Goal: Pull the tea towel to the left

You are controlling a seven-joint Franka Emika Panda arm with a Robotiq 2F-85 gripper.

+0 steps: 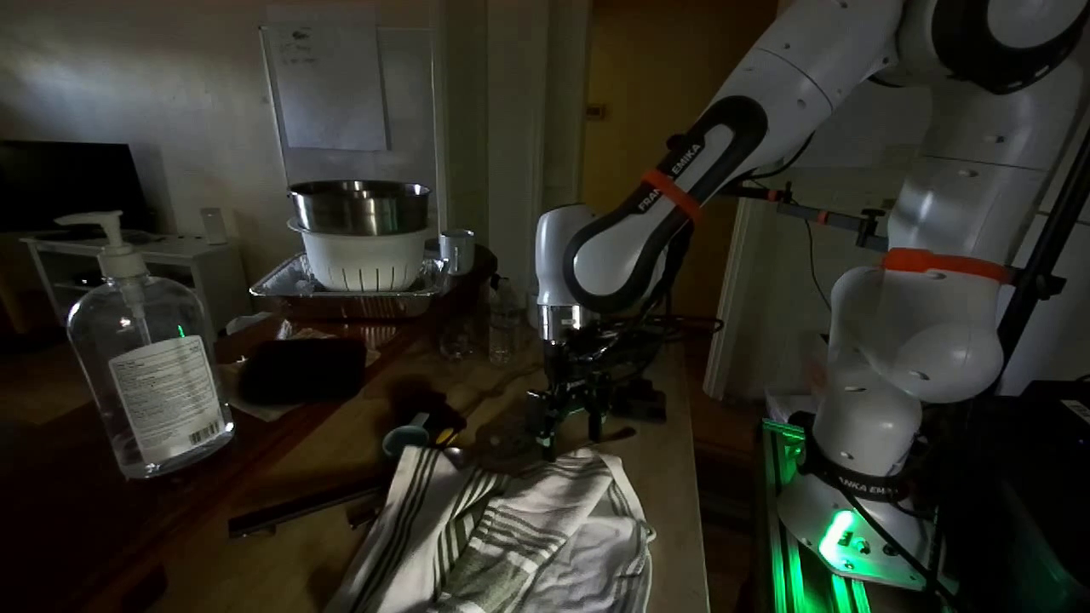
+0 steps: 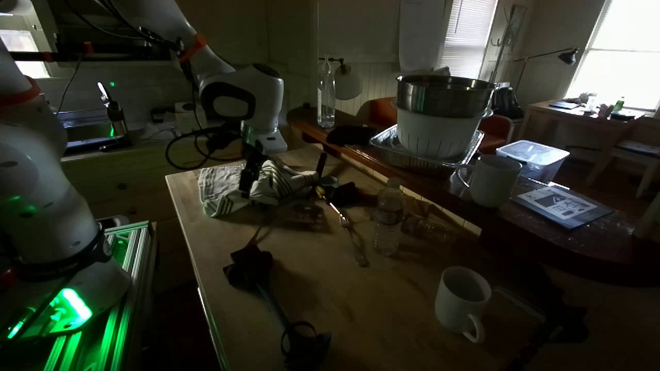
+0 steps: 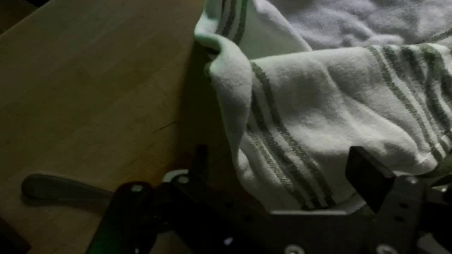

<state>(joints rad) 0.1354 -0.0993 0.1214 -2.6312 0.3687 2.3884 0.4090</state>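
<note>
The tea towel (image 3: pixel 310 102) lies near a corner of the surface (image 2: pixel 376 317). The gripper (image 3: pixel 282 157) has its fingers (image 3: pixel 369 176) wide apart; the wrist view shows towel in the gap and behind one.

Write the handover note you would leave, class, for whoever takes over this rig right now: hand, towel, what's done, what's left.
Hand: open, at an edge of the tea towel; whether it touches the cloth is unclear.
Tea towel: rumpled, lying on the wooden table, not gripped.
Done: hand is in place at the edge; no grip yet.
Left: probably close on the cloth, pull it left, then let go.
</note>
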